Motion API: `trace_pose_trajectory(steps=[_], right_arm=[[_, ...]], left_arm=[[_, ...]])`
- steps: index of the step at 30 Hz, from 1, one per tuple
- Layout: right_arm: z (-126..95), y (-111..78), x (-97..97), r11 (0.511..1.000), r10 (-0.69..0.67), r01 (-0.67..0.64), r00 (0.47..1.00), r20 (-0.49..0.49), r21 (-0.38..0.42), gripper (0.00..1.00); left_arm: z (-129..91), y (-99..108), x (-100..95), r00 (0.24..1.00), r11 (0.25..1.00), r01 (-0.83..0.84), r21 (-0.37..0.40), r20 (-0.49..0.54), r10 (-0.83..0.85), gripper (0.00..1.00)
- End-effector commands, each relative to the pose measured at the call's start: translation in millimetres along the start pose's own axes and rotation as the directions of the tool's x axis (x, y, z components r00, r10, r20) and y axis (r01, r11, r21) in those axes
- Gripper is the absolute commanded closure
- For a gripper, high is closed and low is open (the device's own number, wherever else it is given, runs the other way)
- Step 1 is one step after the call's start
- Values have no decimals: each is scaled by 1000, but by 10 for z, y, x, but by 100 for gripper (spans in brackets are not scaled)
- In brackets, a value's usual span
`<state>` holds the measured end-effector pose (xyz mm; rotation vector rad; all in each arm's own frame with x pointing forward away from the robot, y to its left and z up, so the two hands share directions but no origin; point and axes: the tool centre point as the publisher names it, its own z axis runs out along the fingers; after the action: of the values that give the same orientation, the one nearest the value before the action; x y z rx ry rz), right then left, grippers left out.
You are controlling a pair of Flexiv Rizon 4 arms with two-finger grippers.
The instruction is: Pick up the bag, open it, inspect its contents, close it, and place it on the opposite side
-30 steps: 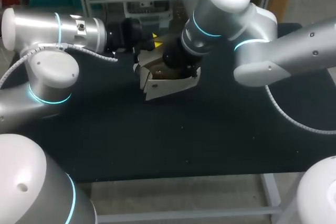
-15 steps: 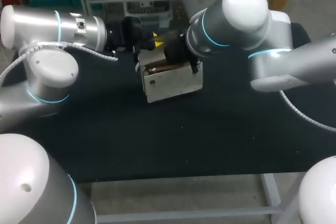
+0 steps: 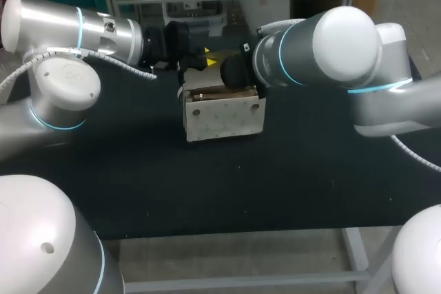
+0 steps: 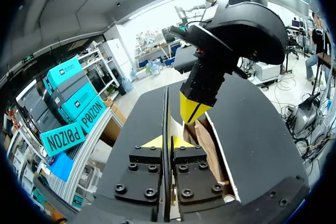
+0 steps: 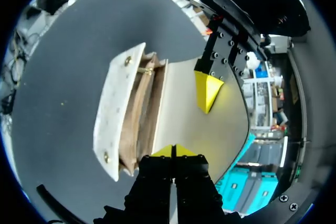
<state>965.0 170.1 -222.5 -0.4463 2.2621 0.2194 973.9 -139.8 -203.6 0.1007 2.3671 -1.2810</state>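
Bag (image 3: 224, 116) on worktop (image 3: 207, 191), flap (image 5: 181, 111) open; left gripper (image 4: 167, 142) at bag's 11 o'clock, right gripper (image 5: 174, 151) at 1, left pinching flap, right shut.

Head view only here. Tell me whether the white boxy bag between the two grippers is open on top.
Observer: Open. The right wrist view looks down into the white boxy bag. Its flap is pulled back and brown lining shows, but I can make out no contents.
Operator: Report the left gripper's grasp.
Observer: In its own view the left gripper is shut on the bag's flap, which runs edge-on between its yellow tips.
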Motion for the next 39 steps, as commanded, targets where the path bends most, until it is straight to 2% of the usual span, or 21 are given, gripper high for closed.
trace_pose_trajectory(steps=[1, 4, 6, 8, 18, 22, 25, 32, 39], right_arm=[[-300, 20, 139, 1000, 7, -9, 995, 102, 25, 100], [-298, 27, 225, 999, 17, -20, 995, 99, 31, 100], [-286, 26, 279, 999, 25, -29, 996, 87, 37, 100], [-279, 19, 327, 998, 35, -38, 997, 76, 41, 100], [-120, 32, 524, 997, 71, -72, 997, 18, 41, 100], [-85, 50, 545, 996, 76, -76, 997, 3, 41, 100], [-72, 61, 549, 996, 74, -74, 997, -5, 45, 100], [21, 89, 583, 996, 73, -72, 997, -28, 48, 100], [152, 130, 774, 995, 90, -88, 995, -43, 55, 100]], left_arm=[[32, 83, -70, 1000, 1000, 10, -6, -16, -10, 100], [127, 226, -196, 999, 999, -13, 34, -37, 14, 100], [149, 292, -285, 999, 999, -32, 43, -13, 33, 100], [150, 347, -384, 999, 997, -26, 74, -38, 28, 100], [446, 819, -659, 990, 996, 89, 7, -111, -88, 100], [512, 975, -749, 982, 991, 135, -6, -134, -135, 100], [527, 1055, -721, 979, 990, 141, -9, -148, -140, 100], [499, 1122, -482, 977, 992, 128, -7, -170, -127, 100], [546, 1180, -246, 977, 993, 120, -19, -173, -122, 100]])
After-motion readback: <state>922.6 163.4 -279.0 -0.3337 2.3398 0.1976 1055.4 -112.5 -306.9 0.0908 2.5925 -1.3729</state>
